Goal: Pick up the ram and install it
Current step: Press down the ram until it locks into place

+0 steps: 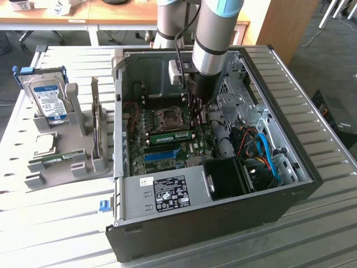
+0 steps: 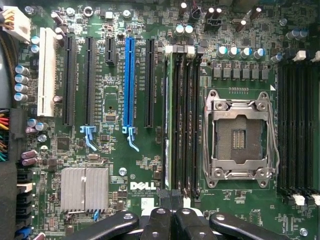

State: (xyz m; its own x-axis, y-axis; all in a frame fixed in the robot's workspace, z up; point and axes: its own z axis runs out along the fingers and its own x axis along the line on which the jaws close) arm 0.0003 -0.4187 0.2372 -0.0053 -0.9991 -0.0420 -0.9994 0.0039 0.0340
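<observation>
The ram [image 1: 170,135] is a slim green stick standing on edge in a memory slot of the motherboard [image 1: 167,151], just beside the CPU socket [image 1: 167,116]. In the wrist view the ram [image 2: 167,120] is seen edge-on in the slot farthest from the socket [image 2: 240,135]. My gripper [image 1: 195,118] reaches down into the open case over the stick's end nearest the drive cage. Its black fingers [image 2: 161,220] are pressed together, shut with nothing visible between them. Whether the tips touch the ram I cannot tell.
The case walls [image 1: 120,111] and the drive cage [image 1: 240,100] hem in the arm. Cables [image 1: 262,151] lie beside a black fan block [image 1: 226,177]. On the exterior view's left, a grey holder [image 1: 78,162] carries a hard drive [image 1: 47,95], a silver processor [image 1: 44,142] and another green stick [image 1: 56,160].
</observation>
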